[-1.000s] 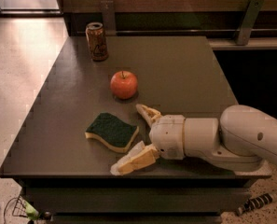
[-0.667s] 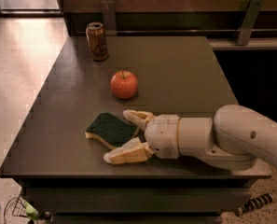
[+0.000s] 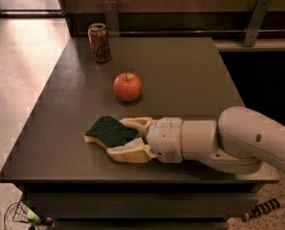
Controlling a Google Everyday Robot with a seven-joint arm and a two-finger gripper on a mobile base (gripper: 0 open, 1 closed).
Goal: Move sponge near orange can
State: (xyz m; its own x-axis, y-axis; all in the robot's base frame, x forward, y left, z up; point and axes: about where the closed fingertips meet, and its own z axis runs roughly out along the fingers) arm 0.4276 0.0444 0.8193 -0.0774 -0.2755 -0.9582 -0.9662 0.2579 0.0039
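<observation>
The sponge (image 3: 102, 129), dark green on top with pale yellow foam below, lies flat near the table's front edge. My gripper (image 3: 121, 138) reaches in from the right, low over the table. Its fingers have closed on the sponge's right end, one finger (image 3: 136, 123) behind it and one in front. The orange can (image 3: 99, 42) stands upright at the table's far left corner, well away from the sponge and the gripper.
A red apple (image 3: 127, 86) sits on the dark table (image 3: 190, 75) between the sponge and the can. A rail with metal brackets (image 3: 255, 14) runs behind the table. The floor lies to the left past the table edge.
My gripper has moved left, so its fingers now grip the sponge's right end. The fingers stand much closer together. The sponge has shifted slightly left; the apple and can have not moved.
</observation>
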